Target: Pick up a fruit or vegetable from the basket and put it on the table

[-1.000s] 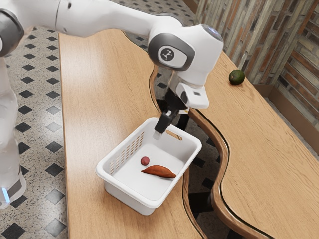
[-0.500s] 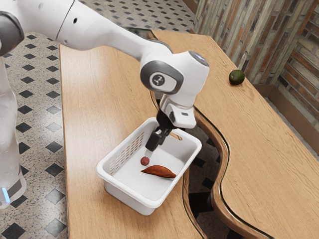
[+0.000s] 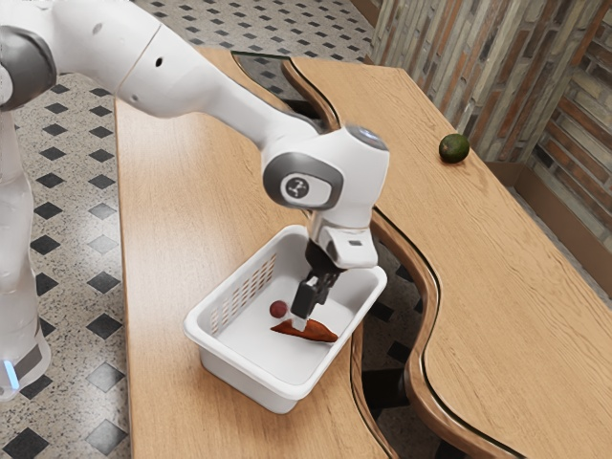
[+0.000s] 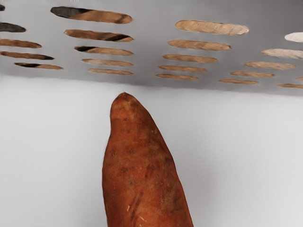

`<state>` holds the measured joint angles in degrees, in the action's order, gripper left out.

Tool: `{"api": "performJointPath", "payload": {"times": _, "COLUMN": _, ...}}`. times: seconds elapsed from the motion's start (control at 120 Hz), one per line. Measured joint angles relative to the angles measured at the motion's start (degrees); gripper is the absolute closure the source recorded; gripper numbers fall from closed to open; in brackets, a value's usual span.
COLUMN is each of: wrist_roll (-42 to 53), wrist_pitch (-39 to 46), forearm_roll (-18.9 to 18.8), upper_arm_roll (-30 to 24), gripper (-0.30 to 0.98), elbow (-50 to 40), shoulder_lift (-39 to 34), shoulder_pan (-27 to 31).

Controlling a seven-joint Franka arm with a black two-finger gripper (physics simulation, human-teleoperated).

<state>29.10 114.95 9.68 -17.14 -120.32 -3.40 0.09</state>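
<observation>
"Pale wooden table (image 3: 172,239), diamond-patterned floor (image 3: 72,244) beside it. Where's the sweet potato (image 3: 317,332)?"

"Lying in the white basket (image 3: 243,377), near a small round red fruit (image 3: 278,309). One dark green fruit (image 3: 454,148) sits outside, on the wood."

"And the gripper (image 3: 300,323)?"

"Reaching down into the basket, right over the sweet potato. Open or closed, I can't tell."
</observation>
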Motion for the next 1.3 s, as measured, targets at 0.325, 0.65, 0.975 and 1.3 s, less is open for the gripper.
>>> {"api": "performJointPath", "payload": {"times": 0.325, "wrist_roll": -0.1, "wrist_pitch": 3.8, "forearm_roll": 0.1, "upper_arm_roll": 0.0, "gripper": 0.00, "elbow": -0.5, "shoulder_lift": 2.7, "shoulder_pan": 0.1}}
{"api": "performJointPath", "payload": {"times": 0.65, "wrist_roll": -0.2, "wrist_pitch": 5.5, "forearm_roll": 0.1, "upper_arm_roll": 0.0, "gripper": 0.01, "elbow": -0.5, "shoulder_lift": 4.8, "shoulder_pan": 0.1}}
{"api": "performJointPath", "payload": {"times": 0.975, "wrist_roll": -0.9, "wrist_pitch": 6.1, "forearm_roll": 0.2, "upper_arm_roll": 0.1, "gripper": -0.12, "elbow": -0.5, "shoulder_lift": 5.2, "shoulder_pan": 0.6}}
{"api": "performJointPath", "payload": {"times": 1.3, "wrist_roll": -3.8, "wrist_pitch": 4.8, "forearm_roll": -0.2, "upper_arm_roll": -0.1, "gripper": 0.38, "elbow": -0.5, "shoulder_lift": 4.5, "shoulder_pan": 1.9}}
